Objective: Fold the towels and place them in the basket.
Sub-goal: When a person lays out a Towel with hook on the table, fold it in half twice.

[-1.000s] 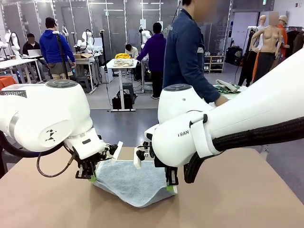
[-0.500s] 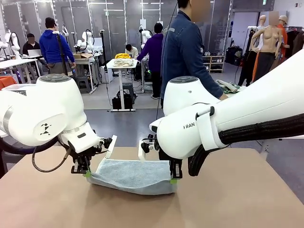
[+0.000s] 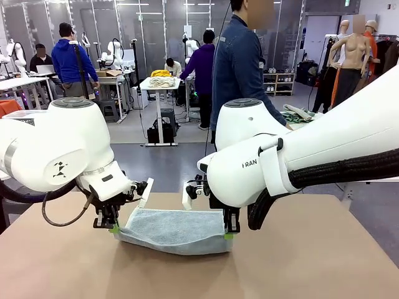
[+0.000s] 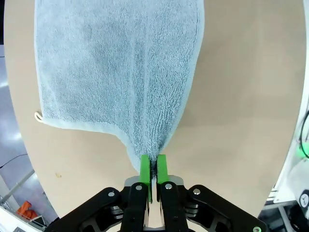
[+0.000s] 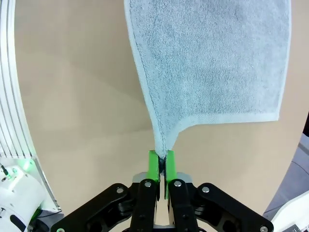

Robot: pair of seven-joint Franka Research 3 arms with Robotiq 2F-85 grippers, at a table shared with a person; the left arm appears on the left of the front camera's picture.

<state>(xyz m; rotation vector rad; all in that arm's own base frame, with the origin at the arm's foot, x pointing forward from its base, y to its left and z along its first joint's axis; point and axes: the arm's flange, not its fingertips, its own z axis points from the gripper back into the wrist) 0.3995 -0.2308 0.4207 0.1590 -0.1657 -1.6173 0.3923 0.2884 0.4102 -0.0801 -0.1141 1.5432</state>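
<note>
Lifted since earlier, the pale blue-grey terry towel (image 3: 177, 229) sags between left hand (image 3: 114, 228) and right hand (image 3: 228, 235), each pinching a corner above the tan counter (image 3: 312, 261); moving both level should fold it squarely.

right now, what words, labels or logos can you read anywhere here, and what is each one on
"RAN": on the white shell of the right arm; the rest of the word is out of sight.
Left arm: a small dark emblem, no letters.
Green sign high in the hall: too small to read.
Pale blue towel: no print.
</note>
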